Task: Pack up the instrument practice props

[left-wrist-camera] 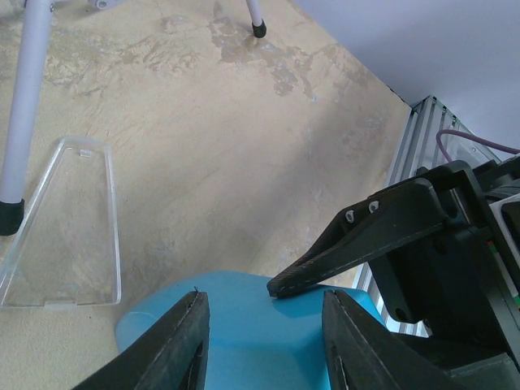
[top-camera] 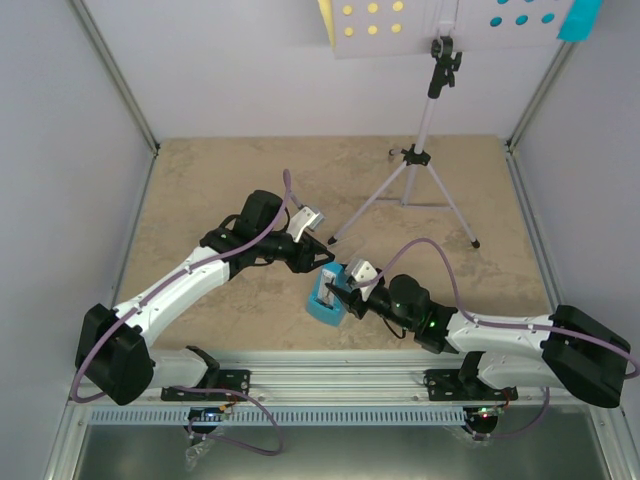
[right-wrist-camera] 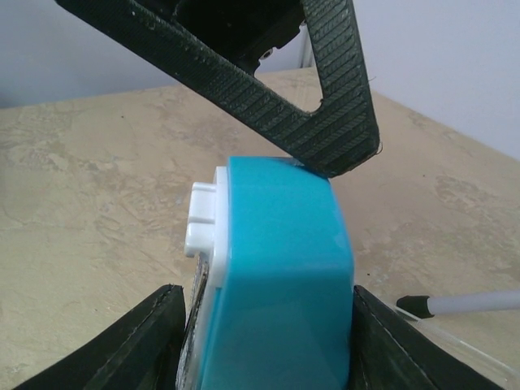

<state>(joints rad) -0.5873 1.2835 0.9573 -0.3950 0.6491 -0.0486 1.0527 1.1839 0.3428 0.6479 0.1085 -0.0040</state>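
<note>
the small blue metronome [top-camera: 327,303] sat on the table [top-camera: 200,190] close to its near edge, about midway between the two near corners. the right gripper [right-wrist-camera: 266,292] had it pinched, one black finger [right-wrist-camera: 150,341] lying against the side that carried the white front [right-wrist-camera: 201,219] and the other against the opposite blue side. the left gripper [left-wrist-camera: 264,294] hung over the same blue body with its fingers [left-wrist-camera: 175,345] spread and nothing clasped between them. in the right wrist view the ribbed tip of one left finger touched the metronome's upper far edge, and in the left wrist view a finger of the right gripper met the blue top. just beyond the metronome, toward the middle of the table, a clear cover [left-wrist-camera: 65,227] of tapered shape lay flat, close beside one black foot [left-wrist-camera: 8,218] of the music stand [top-camera: 420,120]. the pale lilac stand stood upright toward the far right corner, its three legs splayed, one reaching in toward the table's middle and one out toward the right edge. its flat round-holed panel [top-camera: 440,25] was at the top of the overhead view, above the far edge. a yellow sheet [top-camera: 326,20] showed at the panel's left end and a cyan sheet [top-camera: 580,20] at its right end, their colours filling the holes.
</note>
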